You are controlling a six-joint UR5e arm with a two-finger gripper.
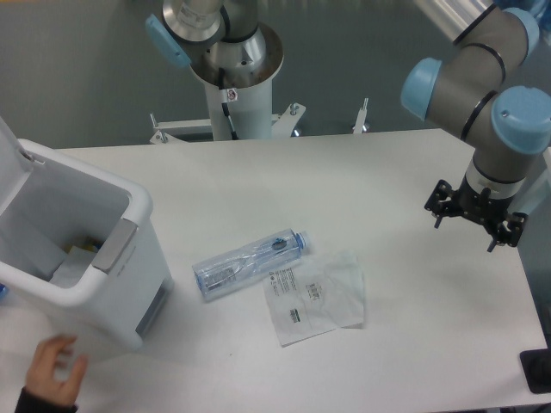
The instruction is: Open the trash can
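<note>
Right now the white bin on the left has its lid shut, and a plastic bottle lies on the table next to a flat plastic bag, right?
Not quite. The trash can is open: the camera view looks straight down into it, lid swung up at the far left. The bottle does lie beside the plastic bag.

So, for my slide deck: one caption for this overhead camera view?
Bin open at left, bottle and bag mid-table, robot hand hovering right.

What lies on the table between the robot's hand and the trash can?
In the camera view, a plastic bottle and a clear plastic bag lie between the hand and the trash can.
</note>
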